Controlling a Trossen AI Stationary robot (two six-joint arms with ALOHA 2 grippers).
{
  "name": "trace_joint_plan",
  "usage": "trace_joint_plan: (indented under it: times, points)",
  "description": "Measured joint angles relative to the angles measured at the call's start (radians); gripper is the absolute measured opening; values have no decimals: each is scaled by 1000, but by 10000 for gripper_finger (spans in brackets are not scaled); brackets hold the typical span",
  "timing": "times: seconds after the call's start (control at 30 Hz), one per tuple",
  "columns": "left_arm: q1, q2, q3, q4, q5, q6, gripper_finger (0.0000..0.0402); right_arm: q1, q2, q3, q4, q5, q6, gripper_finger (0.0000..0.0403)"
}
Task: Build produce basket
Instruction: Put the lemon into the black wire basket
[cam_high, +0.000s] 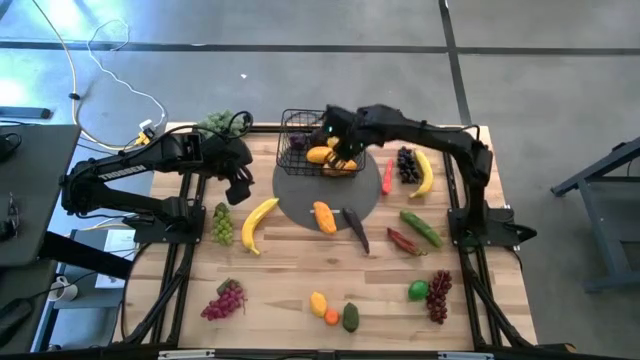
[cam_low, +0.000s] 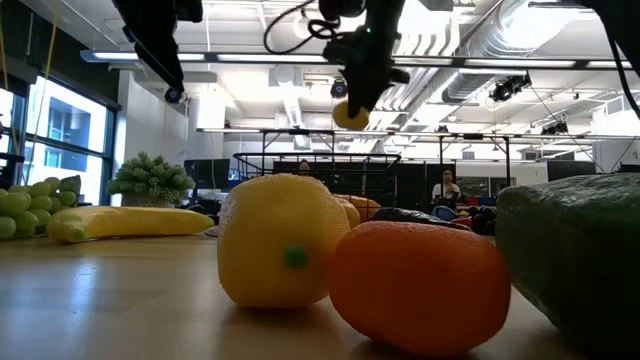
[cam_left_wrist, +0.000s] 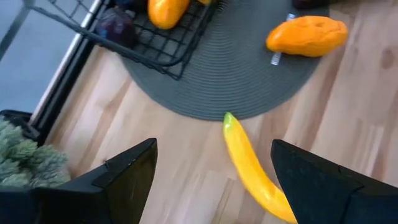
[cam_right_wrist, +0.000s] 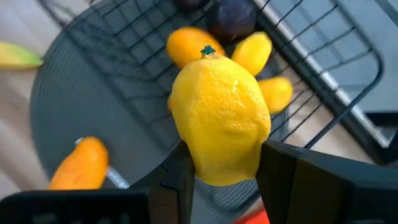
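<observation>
From above, the right pincer (cam_high: 343, 146) hangs over the black wire basket (cam_high: 296, 128), which sits on the far edge of a round grey mat (cam_high: 300, 195) on the wooden desk (cam_high: 280, 280). Orange and yellow fruit already lies in the basket. The left pincer (cam_high: 238, 185) waits left of the mat, above a banana (cam_high: 256, 222) and close to green grapes (cam_high: 222, 222). An orange mango (cam_high: 324, 216) and a dark eggplant (cam_high: 357, 230) rest on the mat's near edge (other produce is scattered across the desk).

At desk height, the right pincer (cam_low: 352, 100) holds a lemon (cam_low: 351, 114) in the air above the basket (cam_low: 330, 165). A second lemon (cam_low: 280, 238) and an orange fruit (cam_low: 420, 285) fill the foreground.

The left wrist view shows its pincer (cam_left_wrist: 214, 171) spread wide with nothing between the fingers, the banana (cam_left_wrist: 252, 168) beneath it and the basket's (cam_left_wrist: 155, 50) corner beyond.

The right wrist view shows its pincer (cam_right_wrist: 221, 171) pinching the lemon (cam_right_wrist: 221, 118) by its lower sides, directly over the basket (cam_right_wrist: 323, 93) and the fruit inside.
</observation>
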Motion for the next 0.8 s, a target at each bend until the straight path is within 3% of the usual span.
trace_joint_plan:
  times: [0.4,0.8]
  points:
    - [0,0,0,59,-85,-113,303,-191,8,-6,148,-116,-237,106]
    - [0,0,0,229,-115,-129,303,-260,138,-8,162,-170,-342,106]
